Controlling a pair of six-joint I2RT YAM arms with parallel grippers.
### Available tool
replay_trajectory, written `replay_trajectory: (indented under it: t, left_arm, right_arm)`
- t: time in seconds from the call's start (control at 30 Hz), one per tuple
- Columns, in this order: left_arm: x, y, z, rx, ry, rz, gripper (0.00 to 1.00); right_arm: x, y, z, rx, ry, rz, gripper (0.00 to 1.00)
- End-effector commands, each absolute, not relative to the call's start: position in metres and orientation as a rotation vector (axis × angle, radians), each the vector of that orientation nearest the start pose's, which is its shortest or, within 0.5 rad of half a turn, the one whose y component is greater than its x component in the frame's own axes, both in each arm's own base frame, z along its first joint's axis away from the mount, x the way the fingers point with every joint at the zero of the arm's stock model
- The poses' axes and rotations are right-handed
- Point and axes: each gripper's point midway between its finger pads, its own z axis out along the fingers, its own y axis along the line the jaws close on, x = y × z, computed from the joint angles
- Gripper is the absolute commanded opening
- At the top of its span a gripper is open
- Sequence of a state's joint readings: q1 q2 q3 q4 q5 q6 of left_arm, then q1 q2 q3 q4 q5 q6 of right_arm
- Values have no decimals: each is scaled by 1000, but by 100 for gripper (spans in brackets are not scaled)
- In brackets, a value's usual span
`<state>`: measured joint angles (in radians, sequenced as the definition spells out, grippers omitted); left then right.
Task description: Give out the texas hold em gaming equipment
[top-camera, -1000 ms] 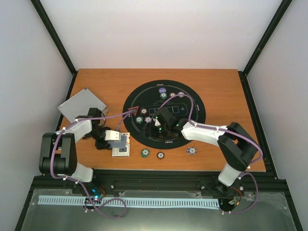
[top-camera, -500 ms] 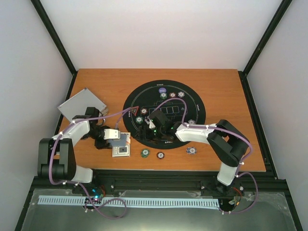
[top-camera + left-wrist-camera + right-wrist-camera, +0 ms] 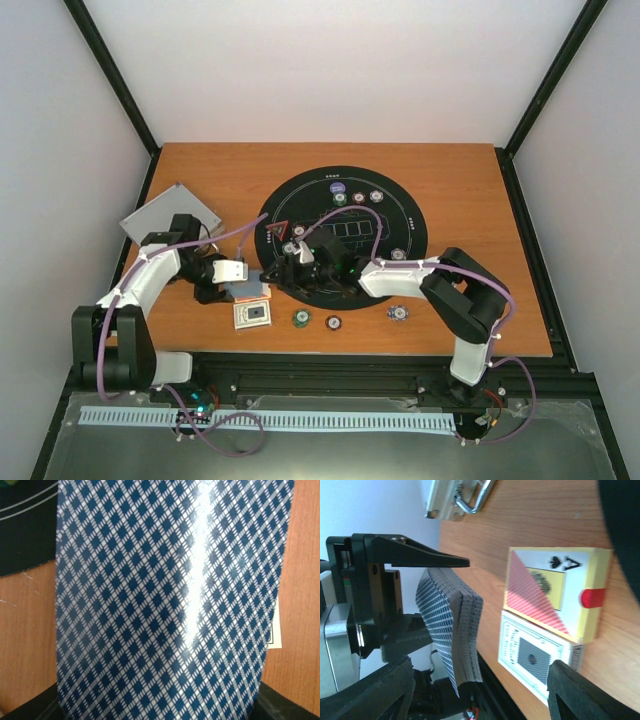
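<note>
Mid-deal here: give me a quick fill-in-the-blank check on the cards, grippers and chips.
The left gripper is shut on a bowed ____ of checked-back cards.
The right gripper stands ____, holding nothing.
The card box lying on the wood shows the ace of ____.
On bare wood in front of the black mat lie ____ chips.
Missing words: deck; open; spades; three.
</note>
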<state>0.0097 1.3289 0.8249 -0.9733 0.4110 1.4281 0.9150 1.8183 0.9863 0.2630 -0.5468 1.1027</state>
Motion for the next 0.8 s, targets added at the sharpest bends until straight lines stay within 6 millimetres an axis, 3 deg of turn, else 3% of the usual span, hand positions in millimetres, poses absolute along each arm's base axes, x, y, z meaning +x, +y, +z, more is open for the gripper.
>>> replay_trajectory:
  t: [0.0,0.23,0.47,0.53,0.7,0.77]
  left_arm:
    - [219,-75,96,1807,2045,-406,8]
    - [215,-78,106,1793,2028,-410,8]
    - [212,-80,114,1790,2013,-409,8]
    - [211,-81,116,1785,2010,-414,8]
    - [212,-82,120,1765,2010,-424,8]
    - [212,-84,124,1754,2008,-432,13]
  right_arm:
    - [210,457,126,-168,2526,1751,73]
    - [200,480,133,-195,2496,1835,72]
    - [199,491,145,-181,2439,1916,63]
    - [199,494,149,-175,2421,1944,56]
    - [194,497,152,-168,2418,1970,28]
    - [192,497,151,-164,2424,1971,20]
